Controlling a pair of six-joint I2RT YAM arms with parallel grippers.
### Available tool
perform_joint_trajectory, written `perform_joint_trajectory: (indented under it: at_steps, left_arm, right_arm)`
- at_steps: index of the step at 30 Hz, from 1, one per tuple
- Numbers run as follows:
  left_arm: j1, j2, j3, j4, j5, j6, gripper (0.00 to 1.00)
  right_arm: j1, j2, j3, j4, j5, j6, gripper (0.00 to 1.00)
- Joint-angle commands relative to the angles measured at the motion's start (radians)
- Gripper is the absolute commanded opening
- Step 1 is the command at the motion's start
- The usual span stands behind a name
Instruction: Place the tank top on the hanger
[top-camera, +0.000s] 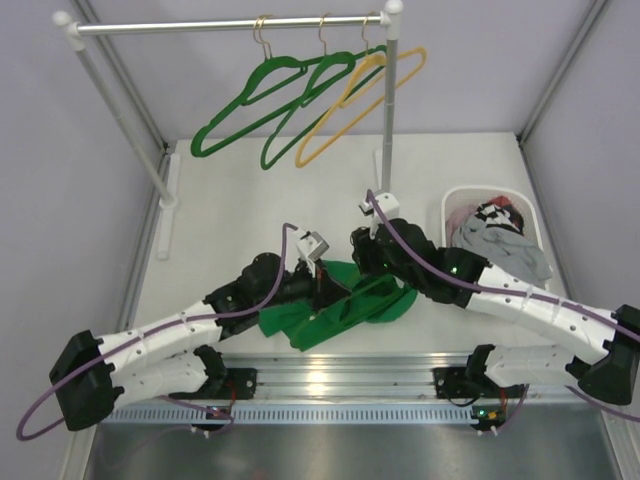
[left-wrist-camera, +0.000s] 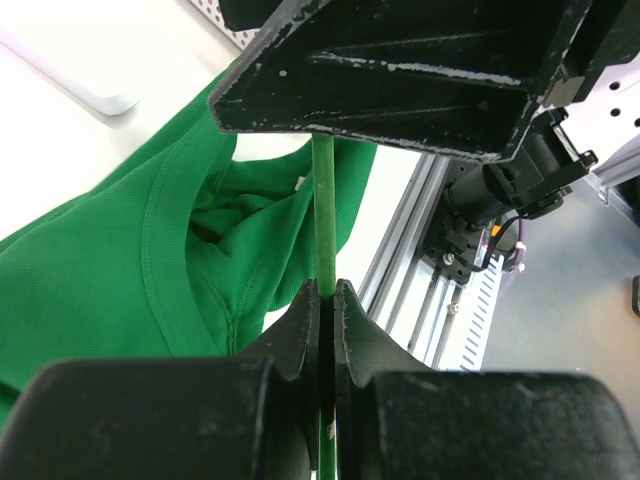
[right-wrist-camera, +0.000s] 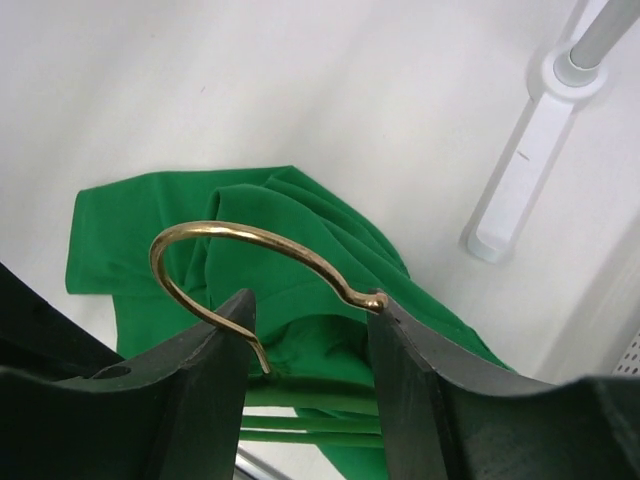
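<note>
The bright green tank top (top-camera: 285, 318) lies crumpled on the table between my arms. It also shows in the left wrist view (left-wrist-camera: 90, 290) and the right wrist view (right-wrist-camera: 150, 230). The green hanger (top-camera: 350, 318) is in the air above it. My left gripper (top-camera: 325, 285) is shut on one thin green bar of the hanger (left-wrist-camera: 323, 210), and its fingertips (left-wrist-camera: 300, 320) pinch the bar. My right gripper (top-camera: 362, 250) is part open at the hanger's brass hook (right-wrist-camera: 250, 233). The hook's shank rests against the left finger and its tip against the right finger (right-wrist-camera: 400, 340). The hanger's green bars (right-wrist-camera: 310, 400) show below.
A rack at the back (top-camera: 230, 25) carries two more green hangers (top-camera: 262, 100) and a yellow hanger (top-camera: 360, 105). Its post (top-camera: 388, 110) and foot (right-wrist-camera: 520, 190) stand just behind my right gripper. A white basket (top-camera: 455, 200) holding a grey garment (top-camera: 505, 245) sits at the right.
</note>
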Motion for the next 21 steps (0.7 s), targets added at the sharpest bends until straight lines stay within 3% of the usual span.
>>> perform_joint_trajectory:
  at_steps: [1,9,21]
  left_arm:
    - [-0.005,-0.032,0.003,0.145,0.037,0.004,0.0]
    - [-0.005,0.005,0.014,0.195,0.061,-0.019,0.0]
    - [-0.006,0.224,0.037,0.382,0.138,-0.086,0.0]
  right_arm:
    - [0.033,0.032,0.059,-0.011,0.063,0.01,0.49]
    - [0.044,0.07,0.104,-0.08,0.121,0.05,0.46]
    - [0.039,-0.003,-0.036,-0.085,0.204,0.102,0.49]
